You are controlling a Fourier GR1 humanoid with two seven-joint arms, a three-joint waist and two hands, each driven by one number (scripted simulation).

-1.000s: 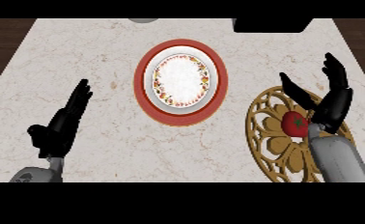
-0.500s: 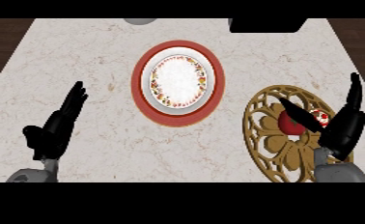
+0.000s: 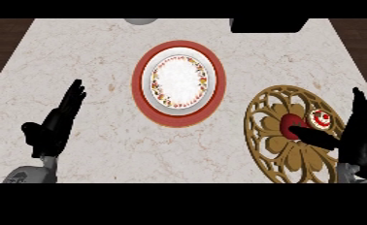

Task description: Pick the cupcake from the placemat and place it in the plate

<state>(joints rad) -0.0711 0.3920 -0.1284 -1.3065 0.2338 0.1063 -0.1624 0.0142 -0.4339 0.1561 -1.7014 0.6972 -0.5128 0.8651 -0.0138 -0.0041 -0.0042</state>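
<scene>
A white cupcake (image 3: 309, 121) with red swirls on top lies on the round gold placemat (image 3: 276, 144) at the right of the counter. My right hand (image 3: 353, 134) stands at the view's right edge, just right of the cupcake, fingers straight up and thumb stretched left under it, not closed on it. The plate (image 3: 179, 82), red-rimmed with a white patterned centre, sits mid-counter, well left of the cupcake. My left hand (image 3: 56, 124) rests open near the lower left, fingers up.
A grey round object (image 3: 141, 21) and a black object (image 3: 269, 24) sit at the counter's far edge. Dark floor shows beyond the counter's left and right edges.
My right hand has drawn back to the right and lower, uncovering the cupcake. The view has shifted slightly. The left hand stays at rest.
</scene>
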